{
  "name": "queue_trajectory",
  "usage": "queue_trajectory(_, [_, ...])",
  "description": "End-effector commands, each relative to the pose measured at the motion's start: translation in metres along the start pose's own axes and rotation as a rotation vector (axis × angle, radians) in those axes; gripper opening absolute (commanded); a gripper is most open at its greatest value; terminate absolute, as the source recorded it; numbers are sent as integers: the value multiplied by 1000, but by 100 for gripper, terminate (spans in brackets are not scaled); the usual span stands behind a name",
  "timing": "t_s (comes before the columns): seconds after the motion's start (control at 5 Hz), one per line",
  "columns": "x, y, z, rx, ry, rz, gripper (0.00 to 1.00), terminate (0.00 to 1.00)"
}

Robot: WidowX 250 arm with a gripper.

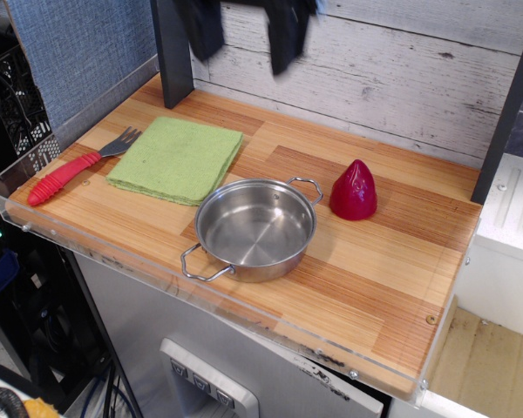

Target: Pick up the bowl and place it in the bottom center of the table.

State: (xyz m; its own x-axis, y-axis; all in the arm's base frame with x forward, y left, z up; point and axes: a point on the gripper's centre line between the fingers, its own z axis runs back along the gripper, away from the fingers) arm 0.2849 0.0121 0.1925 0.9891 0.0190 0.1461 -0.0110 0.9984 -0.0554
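Observation:
The shiny steel bowl point(254, 229) with two wire loop handles stands upright on the striped wood table point(379, 261), near the front edge at the middle. My gripper point(244, 35) is high above the table, roughly over the bowl. Its two dark fingers point(286, 33) hang apart and hold nothing. Only the finger ends show at the top of the frame.
A dark red cone point(354, 190) stands just right of the bowl. A green cloth point(178, 158) lies to the left, with a red-handled fork point(77, 167) beyond it. A dark post point(173, 52) stands at the back left. A clear acrylic edge point(96, 252) runs along the front.

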Motion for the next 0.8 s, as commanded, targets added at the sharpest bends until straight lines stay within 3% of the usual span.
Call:
queue_trajectory(0.0, [-1,-3,43,47,4,35,100,0])
queue_trajectory(0.2, [2,-5,30,41,59,-16,100,0])
queue_trajectory(0.4, [2,-5,30,41,59,-16,100,0])
queue_trajectory(0.6, [2,-5,30,41,59,-16,100,100])
